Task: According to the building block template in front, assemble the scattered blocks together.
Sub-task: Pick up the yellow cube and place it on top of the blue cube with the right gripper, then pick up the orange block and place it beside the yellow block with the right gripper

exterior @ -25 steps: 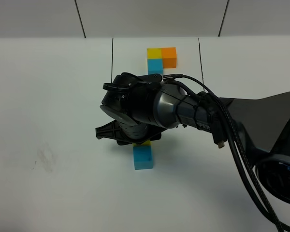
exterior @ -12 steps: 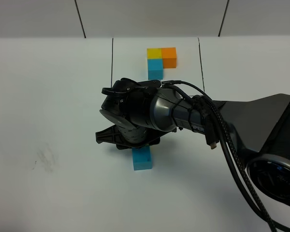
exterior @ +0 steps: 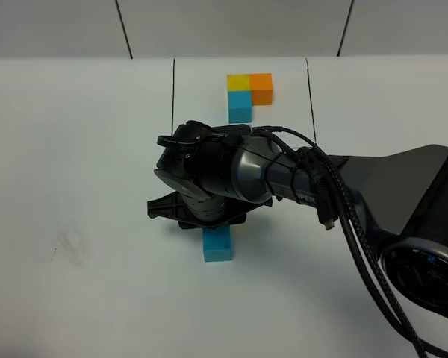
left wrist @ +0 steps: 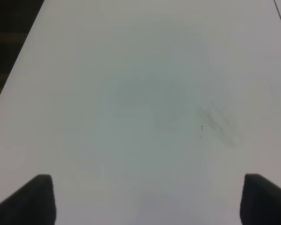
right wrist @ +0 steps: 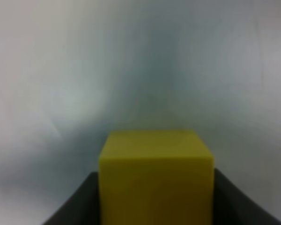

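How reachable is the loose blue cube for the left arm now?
Probably not cleanly: the right gripper, shut on the yellow cube, hangs right over the far edge of the blue cube. Its left and near sides look free.

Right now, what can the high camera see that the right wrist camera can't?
Only the high camera shows the building block template, the blue block and the right forearm. Only the right wrist camera shows the yellow block, sitting between the right gripper's dark fingers; from above the gripper hides it. Both show the white table.
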